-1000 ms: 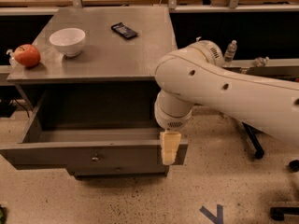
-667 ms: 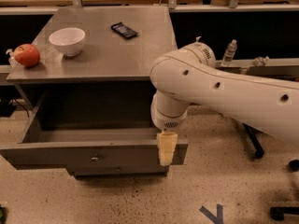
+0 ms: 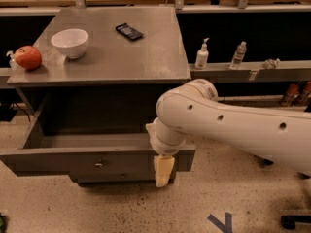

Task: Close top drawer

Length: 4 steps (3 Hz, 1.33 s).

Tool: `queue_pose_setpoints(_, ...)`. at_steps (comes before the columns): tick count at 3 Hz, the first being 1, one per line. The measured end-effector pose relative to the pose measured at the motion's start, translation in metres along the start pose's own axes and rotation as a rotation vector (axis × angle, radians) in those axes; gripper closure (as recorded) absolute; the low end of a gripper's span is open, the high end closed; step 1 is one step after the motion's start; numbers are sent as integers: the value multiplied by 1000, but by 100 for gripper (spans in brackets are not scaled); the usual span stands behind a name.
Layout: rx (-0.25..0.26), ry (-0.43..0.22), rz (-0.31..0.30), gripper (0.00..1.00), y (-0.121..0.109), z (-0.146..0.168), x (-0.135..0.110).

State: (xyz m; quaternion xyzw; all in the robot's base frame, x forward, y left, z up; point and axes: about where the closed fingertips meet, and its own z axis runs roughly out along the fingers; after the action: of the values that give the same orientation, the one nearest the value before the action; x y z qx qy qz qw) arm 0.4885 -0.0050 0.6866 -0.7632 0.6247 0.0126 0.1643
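The top drawer point(image 3: 73, 161) is a wide grey metal drawer pulled well out of the grey cabinet, with a small brassy knob point(image 3: 99, 165) at the centre of its front panel. Its inside looks empty. My gripper point(image 3: 164, 171) hangs from the white arm point(image 3: 228, 125) in front of the right part of the drawer's front panel. The pale yellowish fingers point(image 3: 163, 169) point down and overlap the panel.
On the cabinet top point(image 3: 146, 57) sit a white bowl point(image 3: 70, 41), a red apple point(image 3: 28, 57) and a black phone point(image 3: 129, 31). A shelf to the right holds a pump bottle point(image 3: 202, 55) and a water bottle point(image 3: 237, 55). A narrower drawer front point(image 3: 121, 177) shows below.
The arm and gripper have shifted slightly left along the drawer front. The drawer stays open about as far as before.
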Motion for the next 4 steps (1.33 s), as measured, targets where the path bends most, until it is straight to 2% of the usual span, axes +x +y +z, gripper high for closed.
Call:
queue_pose_setpoints(1,90,-47,-1,0,-10,17,-18)
queue_pose_setpoints(2,137,-58,-3,14,-23,29,-30)
queue_pose_setpoints(3,169,-58,15,37,-39,40,-33)
queue_pose_setpoints(4,190,-50,39,50,-56,52,-34)
